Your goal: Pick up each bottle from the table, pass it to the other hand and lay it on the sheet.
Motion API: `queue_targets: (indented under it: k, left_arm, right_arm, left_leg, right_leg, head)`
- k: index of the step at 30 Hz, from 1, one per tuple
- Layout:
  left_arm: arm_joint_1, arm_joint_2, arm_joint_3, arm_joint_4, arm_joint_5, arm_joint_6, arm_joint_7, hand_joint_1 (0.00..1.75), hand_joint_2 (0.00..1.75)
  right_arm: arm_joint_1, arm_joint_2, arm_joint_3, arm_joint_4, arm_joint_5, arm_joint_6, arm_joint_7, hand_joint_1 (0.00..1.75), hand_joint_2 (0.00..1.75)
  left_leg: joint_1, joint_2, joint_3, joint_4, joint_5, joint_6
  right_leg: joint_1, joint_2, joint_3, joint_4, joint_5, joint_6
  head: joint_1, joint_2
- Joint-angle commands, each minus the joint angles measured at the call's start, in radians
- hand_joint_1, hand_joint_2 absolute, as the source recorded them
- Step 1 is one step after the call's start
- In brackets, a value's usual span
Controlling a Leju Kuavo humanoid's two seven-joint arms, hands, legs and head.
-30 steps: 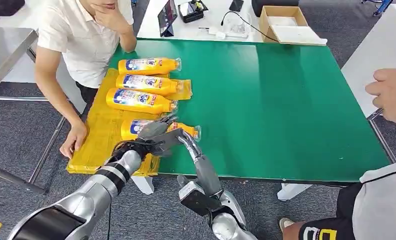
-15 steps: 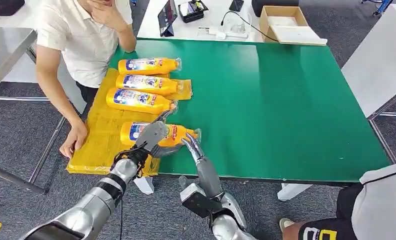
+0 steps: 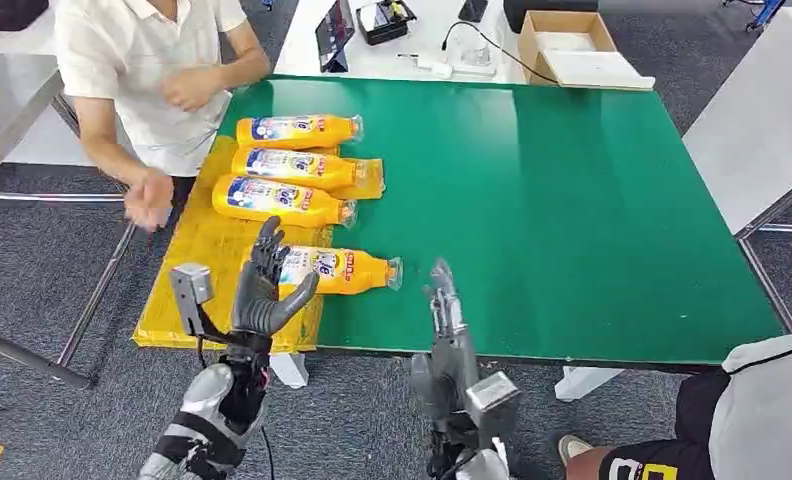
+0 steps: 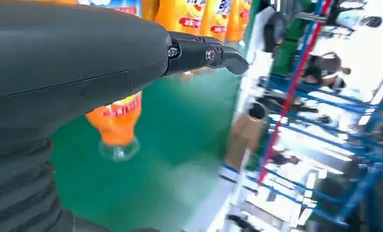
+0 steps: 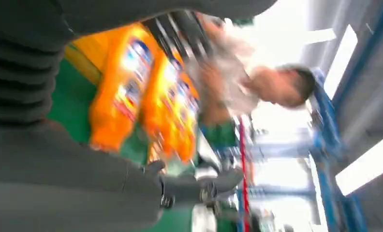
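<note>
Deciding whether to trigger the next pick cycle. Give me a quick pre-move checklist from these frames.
1. Left robot hand empty, fingers spread: ok.
2. Right robot hand empty: ok.
3. Nearest orange plastic bottle lying flat: ok.
4. That bottle fully on the yellow sheet: not ok; its cap end lies over the green tabletop.
5. Another bottle waiting on the bare tabletop: not ok; all four lie at the sheet.
6. Seated person's hand off the sheet: ok, though close.

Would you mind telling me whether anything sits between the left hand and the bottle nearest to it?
Nothing visible does. The left hand is raised with spread fingers right beside the nearest bottle, which lies partly on the yellow sheet.
</note>
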Motion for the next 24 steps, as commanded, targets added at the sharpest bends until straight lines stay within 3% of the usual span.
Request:
queue_targets:
  k: [1, 7, 8, 10, 11, 15, 24]
  left_arm:
    - [0.175, 0.064, -0.059, -0.269, -0.032, 0.074, -0.011, 0.0, 1.75]
    - [0.29, 0.081, -0.095, -0.333, -0.133, 0.112, -0.037, 0.0, 1.75]
    - [0.293, 0.082, -0.096, -0.335, -0.134, 0.113, -0.038, 0.0, 1.75]
    - [0.327, 0.084, -0.101, -0.365, -0.147, 0.128, -0.044, 0.0, 1.75]
    - [0.345, 0.081, -0.1, -0.38, -0.157, 0.14, -0.065, 0.0, 1.75]
    - [0.351, 0.034, -0.069, -0.363, -0.079, 0.127, -0.103, 0.0, 1.75]
    - [0.346, 0.029, -0.068, -0.356, -0.08, 0.13, -0.103, 0.0, 1.75]
  right_arm:
    - [0.049, -0.017, -0.056, 0.068, -0.028, 0.015, 0.007, 0.0, 0.0]
    - [0.115, -0.032, -0.064, 0.03, -0.003, -0.076, 0.122, 0.0, 0.0]
    - [0.117, -0.034, -0.065, 0.03, -0.003, -0.076, 0.122, 0.0, 1.75]
    - [0.141, -0.023, -0.087, 0.012, 0.045, -0.18, 0.186, 0.0, 1.75]
    - [0.155, -0.019, -0.095, -0.001, 0.074, -0.235, 0.196, 0.0, 0.0]
    - [0.186, -0.02, -0.102, -0.085, 0.023, -0.274, 0.176, 0.0, 0.0]
    - [0.185, -0.025, -0.102, -0.102, 0.025, -0.288, 0.162, 0.0, 0.0]
  left_leg:
    - [0.001, 0.002, 0.003, -0.001, -0.001, -0.001]
    - [0.001, 0.002, 0.007, -0.001, -0.003, -0.003]
    - [0.001, 0.002, 0.006, -0.002, -0.002, -0.002]
    - [0.002, 0.002, 0.01, -0.001, -0.005, -0.003]
    - [0.001, 0.0, 0.004, -0.001, -0.002, -0.002]
    - [0.001, 0.001, 0.005, 0.0, -0.003, -0.002]
    - [0.001, -0.001, 0.003, -0.001, -0.001, -0.002]
  right_leg:
    - [0.001, 0.002, 0.002, -0.001, 0.0, -0.002]
    - [0.002, 0.002, 0.006, -0.002, -0.002, -0.003]
    - [0.001, 0.001, 0.005, -0.002, -0.002, -0.002]
    - [0.002, 0.001, 0.01, -0.002, -0.004, -0.004]
    - [0.001, 0.0, 0.004, -0.001, -0.002, -0.002]
    - [0.001, 0.0, 0.004, -0.001, -0.003, -0.002]
    - [0.001, -0.001, 0.002, -0.001, -0.001, -0.002]
  head:
    - [0.0, 0.0]
    - [0.0, 0.0]
    - [0.0, 0.0]
    - [0.0, 0.0]
    - [0.0, 0.0]
    - [0.0, 0.0]
    - [0.0, 0.0]
